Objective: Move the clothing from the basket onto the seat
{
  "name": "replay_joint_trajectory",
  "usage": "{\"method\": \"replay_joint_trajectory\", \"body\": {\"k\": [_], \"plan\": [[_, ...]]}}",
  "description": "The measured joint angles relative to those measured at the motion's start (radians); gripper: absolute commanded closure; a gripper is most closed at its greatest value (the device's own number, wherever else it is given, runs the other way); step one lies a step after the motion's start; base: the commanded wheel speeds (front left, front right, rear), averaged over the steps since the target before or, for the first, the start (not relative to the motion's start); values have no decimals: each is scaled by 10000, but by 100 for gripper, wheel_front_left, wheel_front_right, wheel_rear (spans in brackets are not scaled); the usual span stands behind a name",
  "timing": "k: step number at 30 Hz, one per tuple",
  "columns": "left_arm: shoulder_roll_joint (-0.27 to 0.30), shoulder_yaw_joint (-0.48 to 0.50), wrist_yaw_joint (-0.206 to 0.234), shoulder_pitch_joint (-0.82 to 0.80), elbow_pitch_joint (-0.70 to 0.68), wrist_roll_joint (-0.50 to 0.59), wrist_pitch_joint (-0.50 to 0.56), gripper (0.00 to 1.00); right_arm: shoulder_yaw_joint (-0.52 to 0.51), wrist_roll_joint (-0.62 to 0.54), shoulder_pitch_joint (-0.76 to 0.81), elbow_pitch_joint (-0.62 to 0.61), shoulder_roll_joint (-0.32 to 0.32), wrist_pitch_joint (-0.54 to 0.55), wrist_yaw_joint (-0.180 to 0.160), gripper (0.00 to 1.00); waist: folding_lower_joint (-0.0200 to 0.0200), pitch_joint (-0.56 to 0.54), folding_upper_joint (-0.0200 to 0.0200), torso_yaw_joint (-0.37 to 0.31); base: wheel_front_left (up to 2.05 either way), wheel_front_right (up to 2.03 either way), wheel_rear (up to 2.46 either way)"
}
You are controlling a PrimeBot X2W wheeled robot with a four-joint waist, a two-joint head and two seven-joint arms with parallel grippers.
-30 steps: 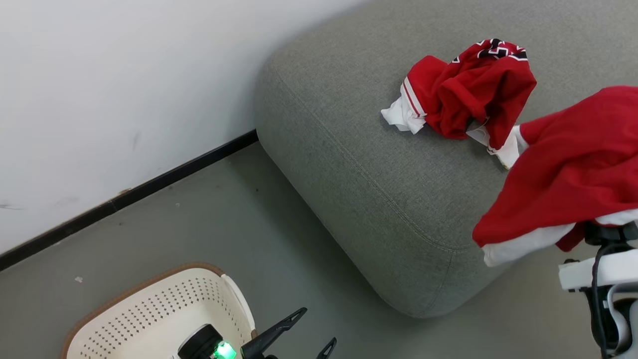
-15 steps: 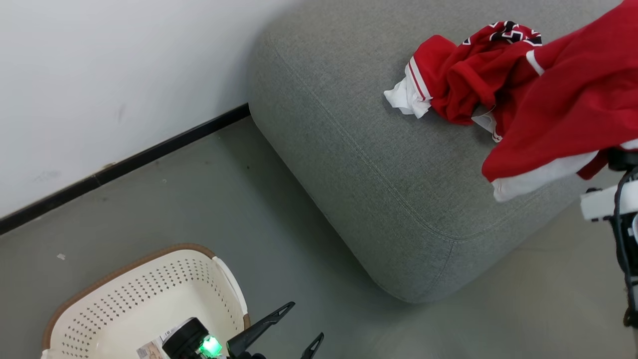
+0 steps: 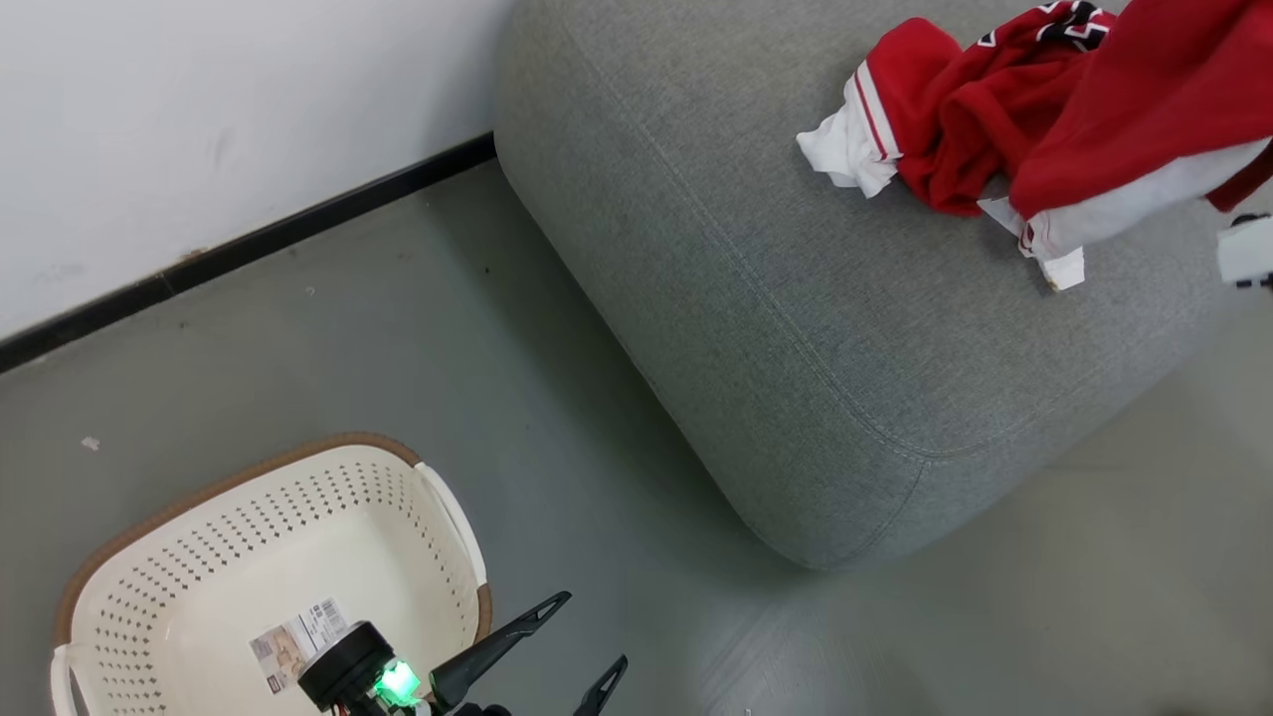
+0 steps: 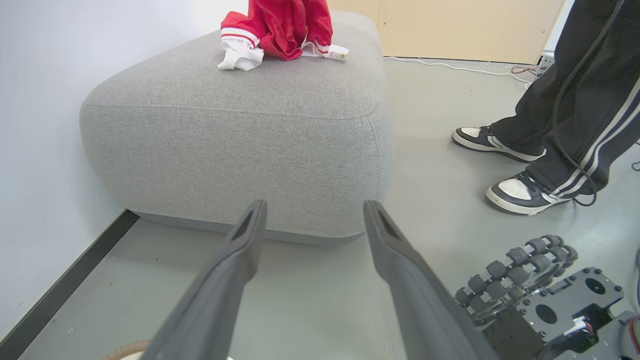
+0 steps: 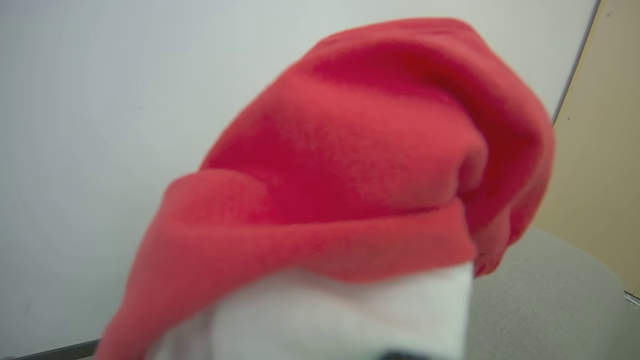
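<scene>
Clothing [image 3: 1134,109] over the seat [image 3: 776,298], in the clamped right end effector's grip; left end effector [image 4: 314,207] wide.

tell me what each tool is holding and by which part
Right tool: shut on a soft red garment with a white band; grip spot hidden under fabric. Left tool: open, empty.

left claw [image 4: 315,206]: long, dark grey, tapered | wrist [image 3: 338,664]: black, green light [image 3: 399,682] | base wheel [image 4: 520,260]: black rollers

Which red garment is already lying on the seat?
The crumpled one with black-and-white lettering, resting on the seat; the plainer one hangs lifted above it.
</scene>
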Motion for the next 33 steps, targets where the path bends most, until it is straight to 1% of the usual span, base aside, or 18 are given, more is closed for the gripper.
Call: {"method": "replay_joint_trajectory", "body": {"k": [7, 14, 16, 19, 22, 27, 33], "plan": [[209, 153, 2, -15, -234, 130, 0, 0, 56, 94, -1013, 1189, -180, 29, 0, 100, 0, 519, 0, 189, 0, 0, 0], [502, 282, 17, -17, -397, 253, 0, 0, -462, 362, -2033, 2359, -372, 121, 0, 100, 0, 1011, 0, 392, 0, 0, 0], [539, 439, 102, -22, -472, 253, 0, 0, -523, 359, -2288, 2677, -420, 121, 0, 100, 0, 1150, 0, 451, 0, 0, 0], [644, 518, 105, -36, -614, 270, 0, 0, -568, 343, -2554, 3145, -516, 121, 0, 100, 0, 1355, 0, 542, 0, 0, 0], [784, 554, 121, -36, -731, 351, 0, 0, -903, 345, -2835, 3674, -560, 121, 0, 100, 0, 1558, 0, 636, 0, 0, 0], [830, 683, 192, -105, -1045, 353, 0, 0, -1404, 314, -3080, 4447, -736, 121, 0, 100, 0, 1888, -1, 796, 0, 0, 0], [947, 732, 192, -244, -1225, 403, 0, 0, -2015, 376, -3602, 5290, -732, 121, 2, 100, 0, 2256, 0, 994, 0, 0, 0]]}}
